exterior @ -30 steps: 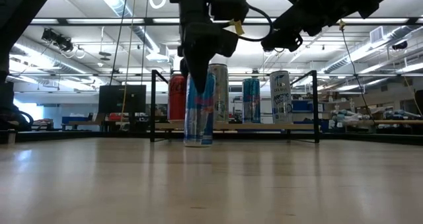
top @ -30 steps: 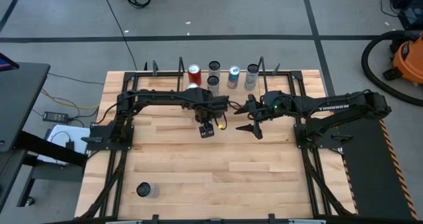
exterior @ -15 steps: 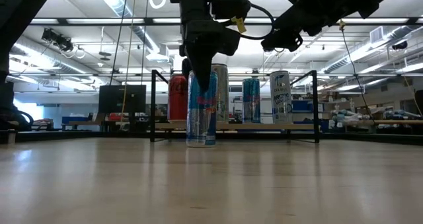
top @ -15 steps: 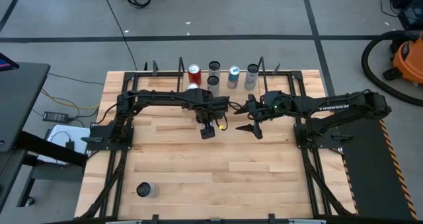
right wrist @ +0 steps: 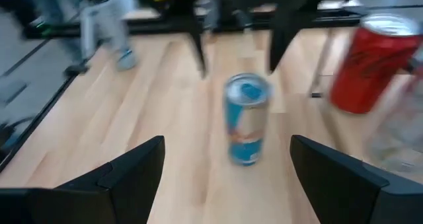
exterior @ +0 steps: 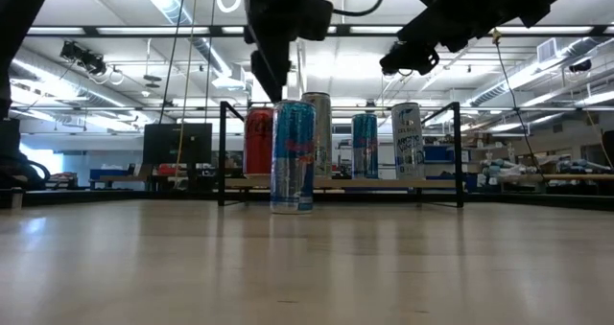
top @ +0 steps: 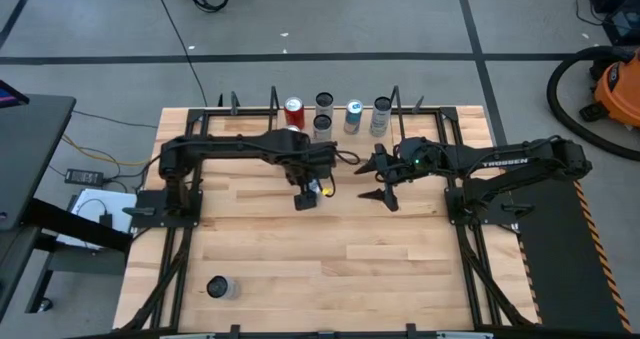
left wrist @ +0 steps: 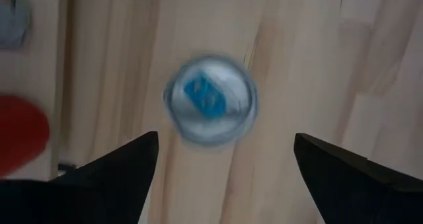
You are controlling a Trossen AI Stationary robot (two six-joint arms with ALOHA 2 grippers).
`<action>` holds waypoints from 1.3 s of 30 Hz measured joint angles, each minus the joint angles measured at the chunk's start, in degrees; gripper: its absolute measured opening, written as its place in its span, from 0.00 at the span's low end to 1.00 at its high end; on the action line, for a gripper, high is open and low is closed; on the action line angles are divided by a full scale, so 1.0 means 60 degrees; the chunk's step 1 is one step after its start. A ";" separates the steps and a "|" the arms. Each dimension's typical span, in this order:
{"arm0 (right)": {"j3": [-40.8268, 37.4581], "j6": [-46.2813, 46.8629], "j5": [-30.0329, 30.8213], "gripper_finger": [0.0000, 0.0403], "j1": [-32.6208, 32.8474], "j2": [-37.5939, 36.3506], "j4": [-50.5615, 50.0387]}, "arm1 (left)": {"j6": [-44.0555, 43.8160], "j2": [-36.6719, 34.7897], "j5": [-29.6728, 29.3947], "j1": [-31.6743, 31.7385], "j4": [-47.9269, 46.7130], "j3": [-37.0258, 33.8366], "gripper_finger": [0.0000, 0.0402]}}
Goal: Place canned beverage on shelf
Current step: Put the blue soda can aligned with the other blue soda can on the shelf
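Observation:
A blue and silver can [exterior: 293, 157] stands upright on its base on the table, just in front of the shelf [exterior: 432, 183]. My left gripper [exterior: 273, 76] hangs open right above the can and touches nothing. In the left wrist view its fingers stand on either side of the can's top [left wrist: 210, 100]. The high view hides the can under the left gripper [top: 305, 194]. My right gripper [top: 383, 189] is open and empty, to the right of the can [right wrist: 246, 118]. On the shelf stand a red can [exterior: 256, 141] and several silver and blue cans [exterior: 365, 145].
Another can [top: 220, 287] stands near the table's near left corner. The shelf's black upright rods [exterior: 223, 152] frame the far middle of the table. Bare wood [top: 400, 259] spreads over the table's near half.
My left gripper has set the blue can down upright on the table, let go of it and gone up clear of its top. The can, slightly tilted a second ago, now stands straight on its own.

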 joint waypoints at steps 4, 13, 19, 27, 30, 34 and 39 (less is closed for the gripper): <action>-0.0002 -0.1121 -0.1556 0.83 -0.0104 -0.0097 -0.0814 | -0.0010 -0.0246 -0.0099 0.0000 -0.0564 0.0000 0.88; -0.0004 -0.0845 -0.1547 0.83 -0.0104 -0.0095 -0.0644 | -0.0157 -0.0638 -0.0305 0.0000 -0.0804 -0.0004 0.88; -0.0004 -0.0644 -0.0980 0.83 -0.0104 -0.0090 -0.0449 | -0.0298 -0.0898 -0.0309 -0.0051 -0.1255 0.0000 0.88; -0.0004 -0.0583 -0.0489 0.83 -0.0103 -0.0088 0.1780 | -0.0544 -0.1378 -0.0332 -0.0133 -0.1739 -0.0003 0.88; -0.0004 0.0044 -0.0586 0.83 -0.0104 -0.0031 0.2865 | -0.0705 -0.1572 -0.0467 -0.0204 -0.1880 0.0000 0.88; 0.0006 0.0752 -0.0850 0.83 -0.0104 0.0136 0.4127 | -0.0866 -0.1829 -0.0769 -0.0335 -0.2078 0.0000 0.88; -0.0003 0.1103 -0.0920 0.83 -0.0100 0.0517 0.5295 | -0.1202 -0.2238 -0.1149 -0.0563 -0.2390 0.0000 0.88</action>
